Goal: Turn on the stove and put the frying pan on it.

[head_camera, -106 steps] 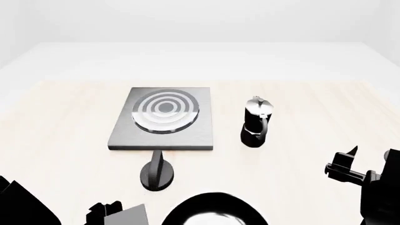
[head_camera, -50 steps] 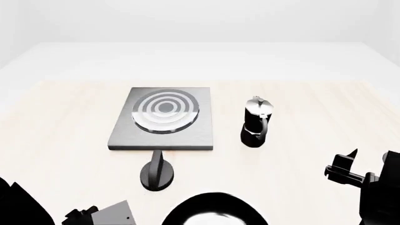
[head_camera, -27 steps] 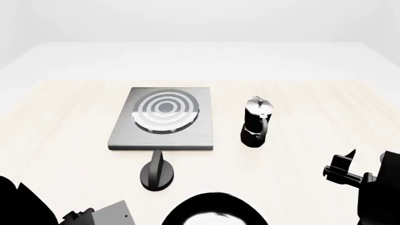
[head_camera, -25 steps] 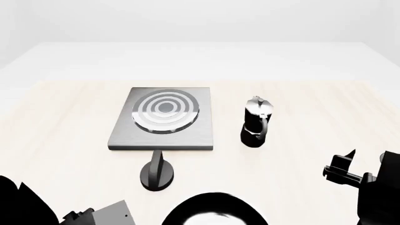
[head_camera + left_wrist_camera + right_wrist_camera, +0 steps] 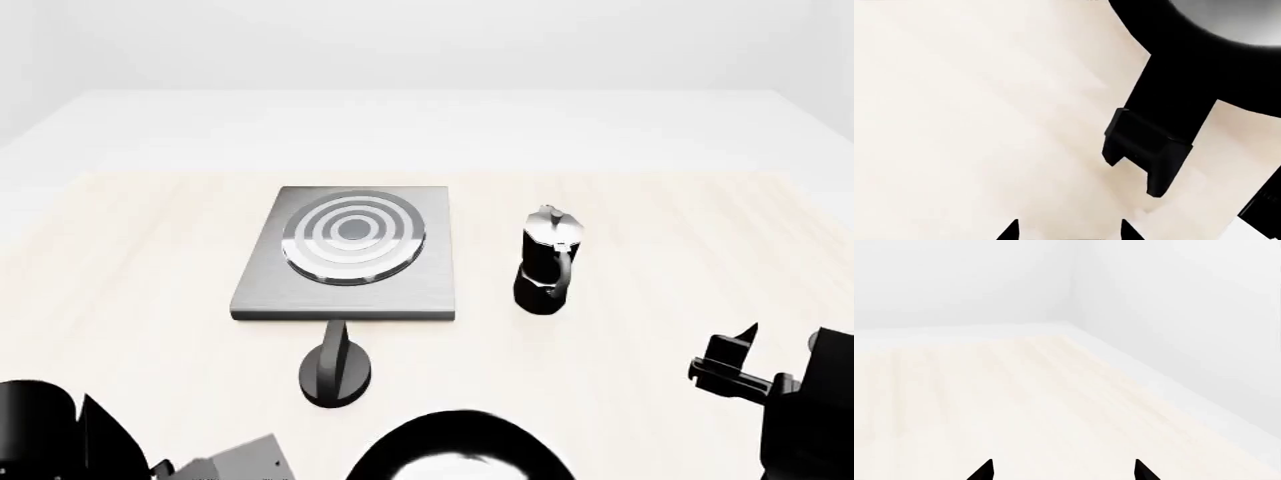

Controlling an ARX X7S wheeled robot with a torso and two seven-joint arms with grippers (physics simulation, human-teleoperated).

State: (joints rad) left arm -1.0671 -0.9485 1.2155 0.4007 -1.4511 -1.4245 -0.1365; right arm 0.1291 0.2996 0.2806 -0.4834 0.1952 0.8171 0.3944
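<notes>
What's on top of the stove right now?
Nothing sits on the stove: its burner rings are bare. The pan is still on the table at the near edge, mostly out of view. The moka pot stands beside the stove, apart from it.

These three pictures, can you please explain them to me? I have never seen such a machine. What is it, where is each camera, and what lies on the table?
It is a simulated two-armed robot, steered by a person. One picture comes from its head, looking down over a pale wooden table. The other two come from cameras near each arm's jaws.

On the table lie a grey stove, a small black knob just before it, and a moka pot to its right. The frying pan sits at the near edge.

The left gripper hovers near the pan's handle, open. The right gripper is open too, over bare table. Neither holds anything.
</notes>
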